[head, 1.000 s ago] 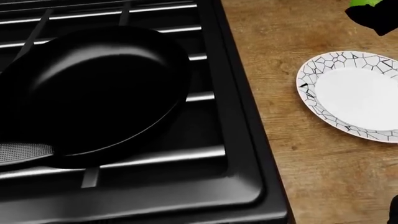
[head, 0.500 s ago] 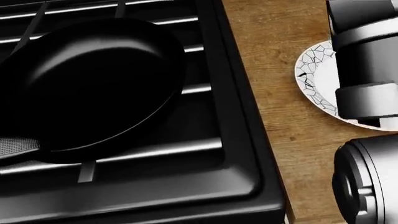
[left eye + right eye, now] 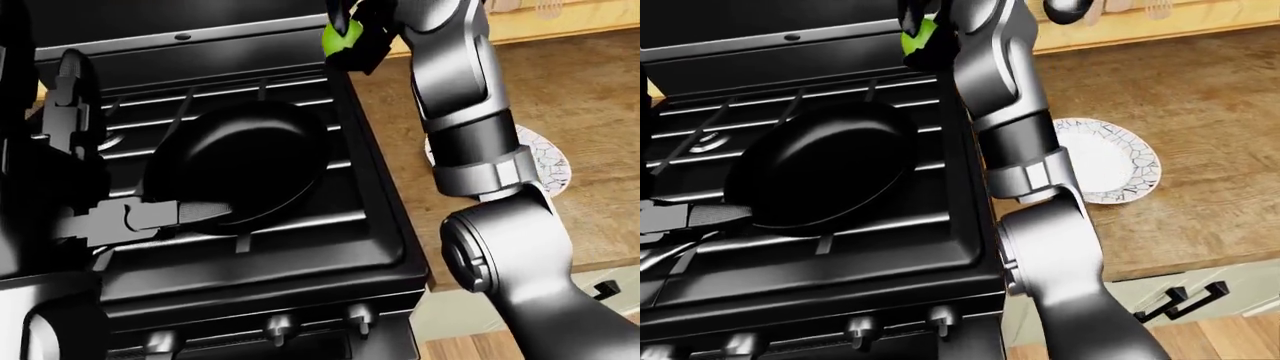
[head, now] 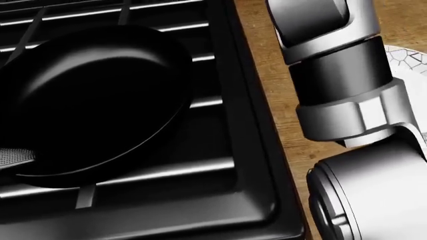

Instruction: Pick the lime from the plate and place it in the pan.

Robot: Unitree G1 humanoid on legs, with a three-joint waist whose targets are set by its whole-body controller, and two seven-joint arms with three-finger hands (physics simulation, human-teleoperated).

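Observation:
My right hand (image 3: 352, 34) is shut on the green lime (image 3: 341, 37) and holds it up high over the stove's top right corner, beyond the pan's far right rim. The lime also shows in the right-eye view (image 3: 917, 34). The black pan (image 3: 245, 157) sits on the stove grates, empty, its handle toward the lower left. The white plate with a black crackle rim (image 3: 1110, 161) lies on the wooden counter to the right, empty, partly hidden by my right arm. My left hand (image 3: 70, 90) is raised at the left of the stove, fingers spread.
The black stove (image 3: 840, 247) fills the left, with knobs (image 3: 860, 328) along its lower face. The wooden counter (image 3: 1200, 105) runs to the right, with a cabinet handle (image 3: 1185, 300) below. My right forearm (image 4: 340, 75) crosses the head view.
My right arm has swung left across the head view, from over the plate toward the stove, carrying the lime. The pan and plate stay put.

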